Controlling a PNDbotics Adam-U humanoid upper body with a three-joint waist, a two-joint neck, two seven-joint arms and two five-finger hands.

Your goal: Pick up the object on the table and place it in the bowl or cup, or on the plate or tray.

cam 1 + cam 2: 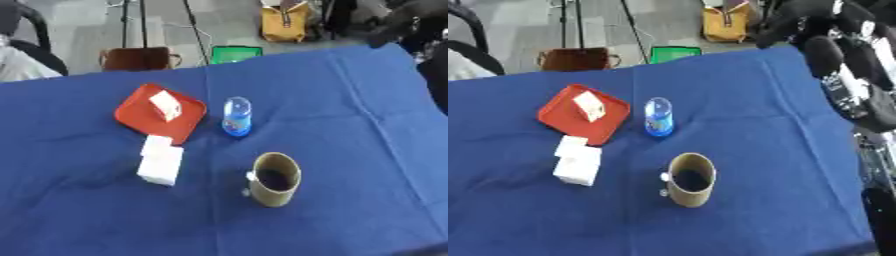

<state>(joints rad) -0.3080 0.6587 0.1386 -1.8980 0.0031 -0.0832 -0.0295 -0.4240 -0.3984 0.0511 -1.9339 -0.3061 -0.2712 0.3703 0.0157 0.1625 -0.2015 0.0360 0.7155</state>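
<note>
A red tray (138, 114) lies on the blue cloth at the left, with a small white box (165, 105) on it. Just in front of the tray, two white boxes (161, 165) sit on the cloth, touching each other. A small clear bottle with a blue base (236, 116) is to the right of the tray. An olive cup (275, 180) stands nearer to me, dark inside. My right hand (794, 22) is raised over the table's far right corner, far from all of these and holding nothing that I can see. My left hand does not show.
My right arm (850, 85) runs down the right edge of the right eye view. Beyond the table's far edge, a brown bag (136, 58), a green item (234, 54) and a yellow bag (285, 22) sit on the floor.
</note>
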